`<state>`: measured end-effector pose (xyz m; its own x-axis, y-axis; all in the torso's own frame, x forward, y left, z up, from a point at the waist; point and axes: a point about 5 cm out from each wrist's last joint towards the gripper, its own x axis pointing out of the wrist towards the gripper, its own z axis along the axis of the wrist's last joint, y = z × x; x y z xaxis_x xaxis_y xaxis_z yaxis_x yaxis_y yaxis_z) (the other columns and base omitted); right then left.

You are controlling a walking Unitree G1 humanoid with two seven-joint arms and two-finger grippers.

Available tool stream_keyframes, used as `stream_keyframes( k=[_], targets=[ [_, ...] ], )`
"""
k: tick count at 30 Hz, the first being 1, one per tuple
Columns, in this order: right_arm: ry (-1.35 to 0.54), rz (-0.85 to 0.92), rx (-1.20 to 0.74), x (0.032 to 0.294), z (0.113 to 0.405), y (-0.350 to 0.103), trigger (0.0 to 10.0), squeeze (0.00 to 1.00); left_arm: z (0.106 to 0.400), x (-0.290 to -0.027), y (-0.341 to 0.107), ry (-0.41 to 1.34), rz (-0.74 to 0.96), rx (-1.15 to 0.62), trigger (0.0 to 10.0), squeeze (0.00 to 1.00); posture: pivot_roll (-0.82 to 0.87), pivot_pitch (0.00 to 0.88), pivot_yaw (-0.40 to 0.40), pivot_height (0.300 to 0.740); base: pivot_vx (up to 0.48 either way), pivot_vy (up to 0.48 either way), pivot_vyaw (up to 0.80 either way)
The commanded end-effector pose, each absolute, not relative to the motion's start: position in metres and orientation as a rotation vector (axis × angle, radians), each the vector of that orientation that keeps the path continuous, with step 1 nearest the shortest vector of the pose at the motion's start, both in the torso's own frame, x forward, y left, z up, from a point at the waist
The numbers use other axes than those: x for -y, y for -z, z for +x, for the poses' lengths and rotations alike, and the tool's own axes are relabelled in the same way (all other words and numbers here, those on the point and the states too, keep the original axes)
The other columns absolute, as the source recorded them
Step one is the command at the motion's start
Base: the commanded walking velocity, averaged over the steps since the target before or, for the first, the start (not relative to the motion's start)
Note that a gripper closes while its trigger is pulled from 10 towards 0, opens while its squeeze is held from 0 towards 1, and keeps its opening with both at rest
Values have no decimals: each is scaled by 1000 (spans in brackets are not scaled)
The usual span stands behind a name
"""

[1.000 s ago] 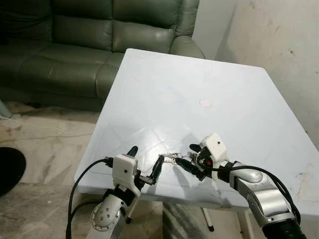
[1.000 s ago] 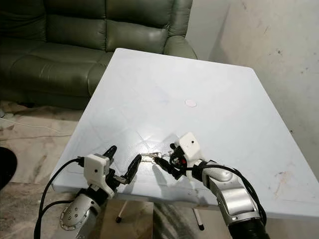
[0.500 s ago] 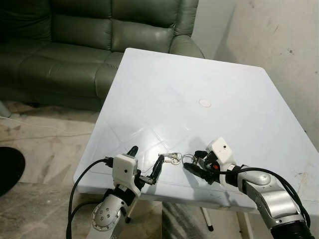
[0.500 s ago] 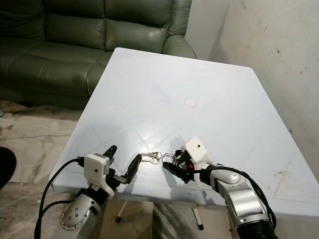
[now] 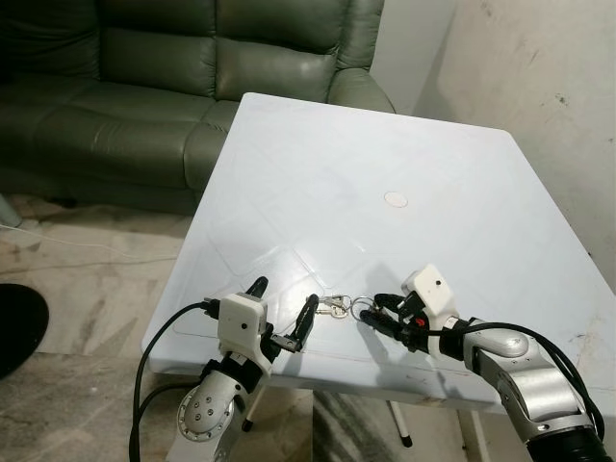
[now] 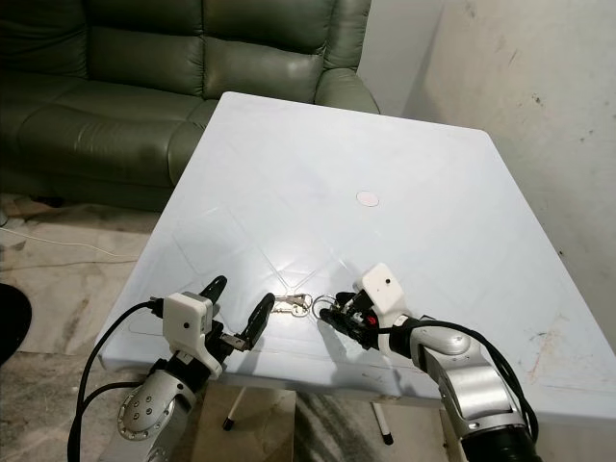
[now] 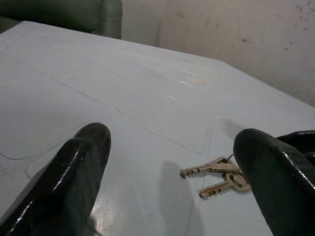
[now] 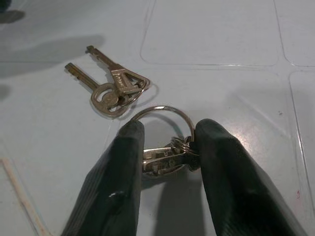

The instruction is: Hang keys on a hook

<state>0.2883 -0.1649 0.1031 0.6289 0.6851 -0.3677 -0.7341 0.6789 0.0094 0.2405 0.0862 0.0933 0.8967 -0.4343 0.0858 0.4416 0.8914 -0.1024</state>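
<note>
I see the keys (image 5: 336,307) lying flat, blades pointing left; my right gripper (image 8: 165,147) is partly open at their ring (image 8: 162,118), left gripper (image 5: 286,313) gaping, empty.

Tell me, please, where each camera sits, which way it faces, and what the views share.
Left and right eye views: on the head, looking forward and down at the table; both arms show.
Left wrist view: along the left gripper, open, toward the keys.
Right wrist view: along the right gripper, partly open at the key ring.
All views share the keys.
</note>
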Motion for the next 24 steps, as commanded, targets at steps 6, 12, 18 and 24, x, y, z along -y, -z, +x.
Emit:
stream_keyframes(
  k=[6, 12, 18, 24],
  targets=[
    [-802, -151, -358, 171, 287, -104, 0, 0, 240, -84, -93, 456, -121, 62, 10000, 0, 38, 97, -140, 740, 0, 0, 0],
    [-807, -145, -358, 171, 286, -103, 0, 0, 240, -85, -95, 455, -122, 66, 10000, 0, 38, 100, -137, 740, 0, 0, 0],
    [-798, -147, -353, 170, 286, -103, 0, 0, 240, -86, -95, 454, -122, 64, 10000, 0, 38, 103, -135, 740, 0, 0, 0],
    [-811, -175, -302, 170, 287, -107, 10000, 1000, 240, -86, -95, 453, -122, 65, 10000, 0, 39, 103, -135, 740, 0, 0, 0]
  ],
)
